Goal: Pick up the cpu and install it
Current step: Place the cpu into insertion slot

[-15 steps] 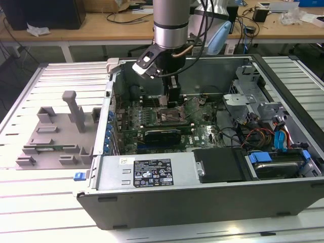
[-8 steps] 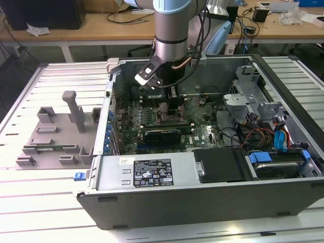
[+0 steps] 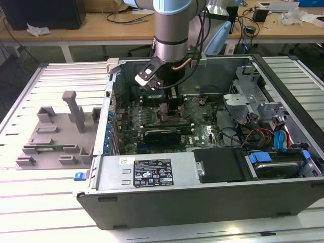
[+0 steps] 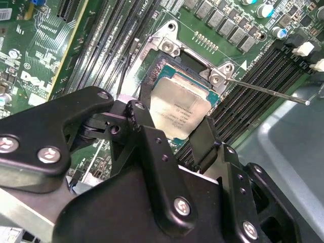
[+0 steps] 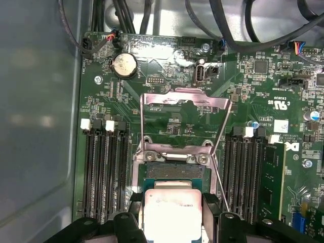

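A black label point(image 3: 147, 173) with white print and small symbols sits on the grey metal box point(image 3: 109, 177), its lines too small to make out. In both wrist views the cpu point(image 4: 177, 114) point(image 5: 172, 207) bears faint grey print, and the green board point(image 4: 35, 83) point(image 5: 281, 104) bears white lettering.

The cpu point(image 5: 169, 212) runs off the first wrist view's edge; the jaws cover its side edges

tray point(image 3: 50, 136) on table point(image 3: 40, 212), at the exterior view's left of case point(image 3: 202, 202) | board point(image 3: 202, 134) in case | cpu point(image 5: 172, 212) over socket point(image 5: 172, 169), between gripper point(image 4: 169, 119) fingers
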